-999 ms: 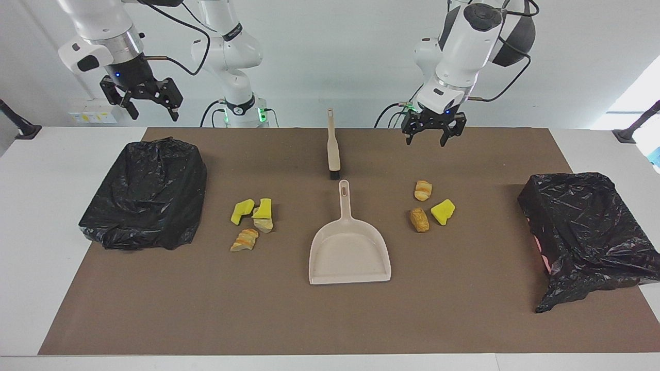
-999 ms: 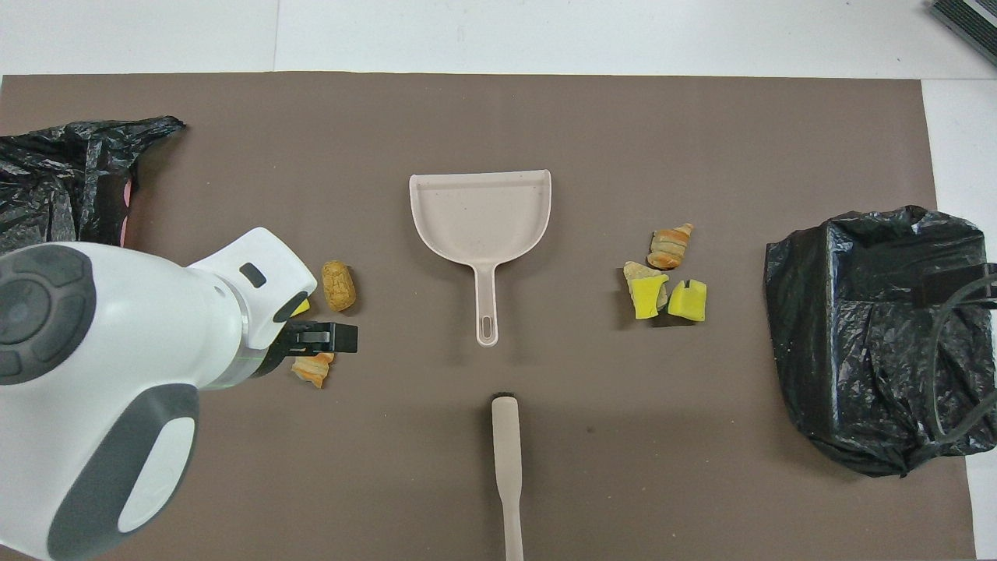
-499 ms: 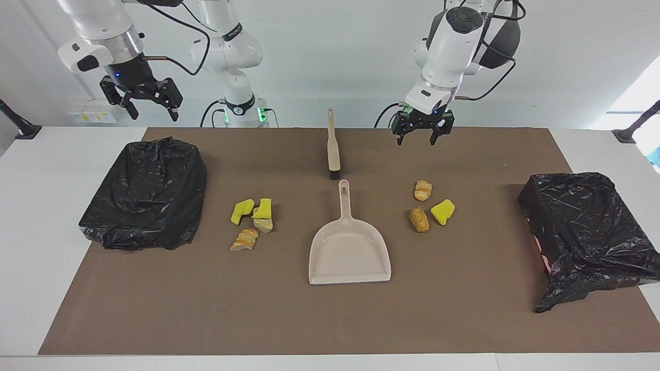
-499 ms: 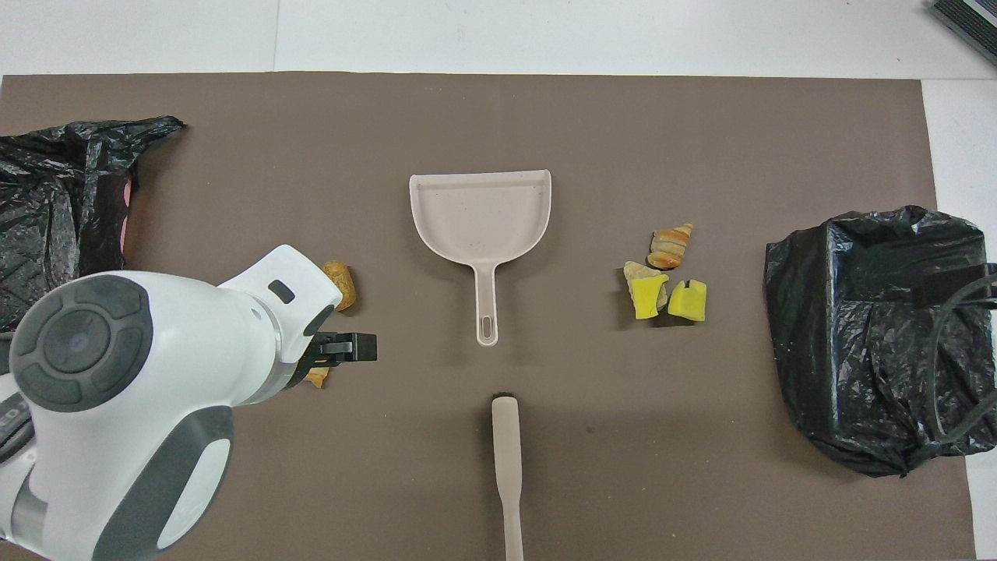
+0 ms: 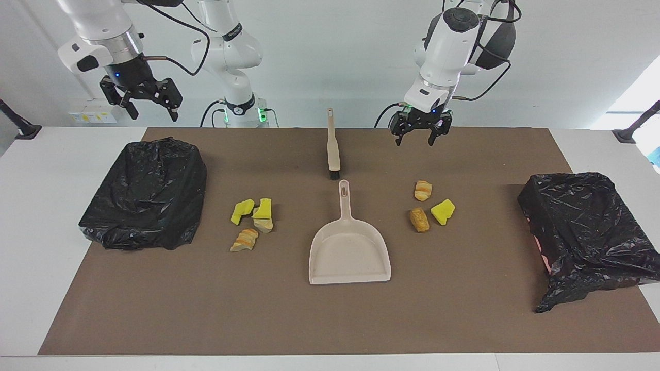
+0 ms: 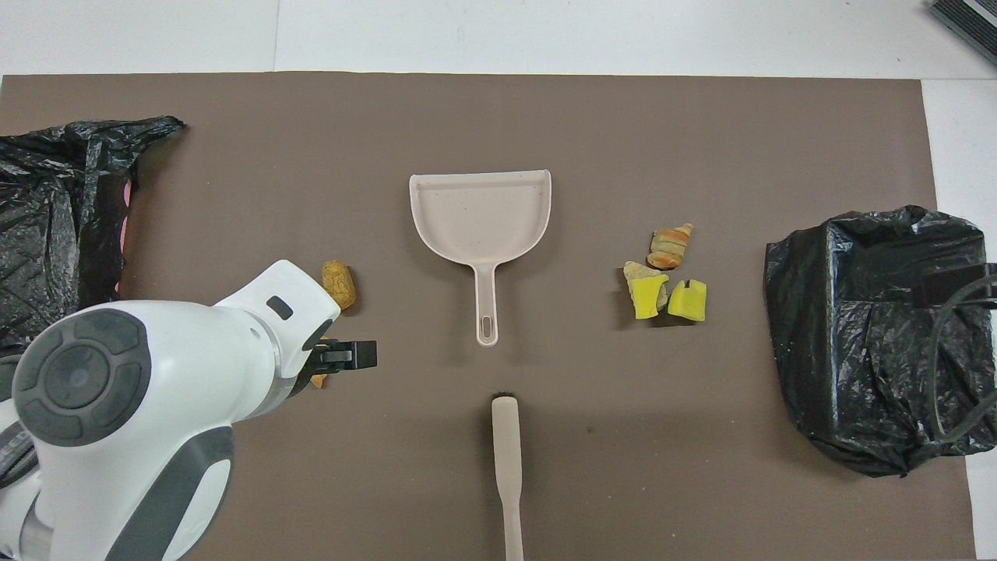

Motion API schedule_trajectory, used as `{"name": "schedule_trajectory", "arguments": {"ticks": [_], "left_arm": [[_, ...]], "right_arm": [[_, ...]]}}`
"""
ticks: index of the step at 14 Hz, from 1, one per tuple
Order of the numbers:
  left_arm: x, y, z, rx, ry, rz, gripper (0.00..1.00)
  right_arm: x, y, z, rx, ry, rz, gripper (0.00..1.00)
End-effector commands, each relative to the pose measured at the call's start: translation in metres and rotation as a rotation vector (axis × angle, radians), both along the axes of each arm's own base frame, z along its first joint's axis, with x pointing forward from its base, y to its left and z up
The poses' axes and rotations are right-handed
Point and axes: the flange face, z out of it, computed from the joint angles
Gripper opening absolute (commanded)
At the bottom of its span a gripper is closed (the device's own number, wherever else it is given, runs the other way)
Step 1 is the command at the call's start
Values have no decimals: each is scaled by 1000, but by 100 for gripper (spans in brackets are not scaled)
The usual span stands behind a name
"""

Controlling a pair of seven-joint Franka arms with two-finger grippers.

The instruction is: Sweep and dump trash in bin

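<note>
The left tool [image 5: 414, 135] has moved down and over toward the brush [image 5: 333, 147] since a second ago; the right tool [image 5: 149, 105] has not moved. Both tools have their fingers apart and hold nothing. The left tool hangs over the brown mat [image 5: 289, 319], the right tool high over the black bin [image 5: 144, 193] at the right arm's end.

Seen from the camera across the desk, with the dustpan [image 5: 349, 252] as the clock's middle, four bits of trash [image 5: 252, 221] lie at 9 o'clock and three more bits [image 5: 430, 206] at 2 o'clock. The brush is at 12 o'clock, just past the dustpan's handle. A second black bin [image 5: 588, 232] sits at 3 o'clock, at the left arm's end.
</note>
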Motion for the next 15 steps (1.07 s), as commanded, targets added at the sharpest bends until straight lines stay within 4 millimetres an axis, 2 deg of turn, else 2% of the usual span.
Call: {"name": "schedule_trajectory", "arguments": {"ticks": [1,4,5,7,11,13,15], "left_arm": [[-11,5,-2,8,-28,4,100],[-16,1,-3,16,-23,-8,100],[-18,-1,-7,21,-19,-12,100],[-32,-18,-24,56,-14,-52,100],[-71,-65,-47,82,-23,-39,100],[-99,-93,-45,73,-35,-2,100],[-125,-122,-66,87,-5,-42,100]], "right_arm": [[-7,-4,0,1,-10,25,100],[-7,-4,0,1,-10,24,100],[-7,-4,0,1,-10,24,100],[-7,-4,0,1,-10,24,100],[-7,-4,1,1,-11,24,100],[-7,-4,1,1,-11,24,100],[-7,-5,1,1,-11,22,100]]}}
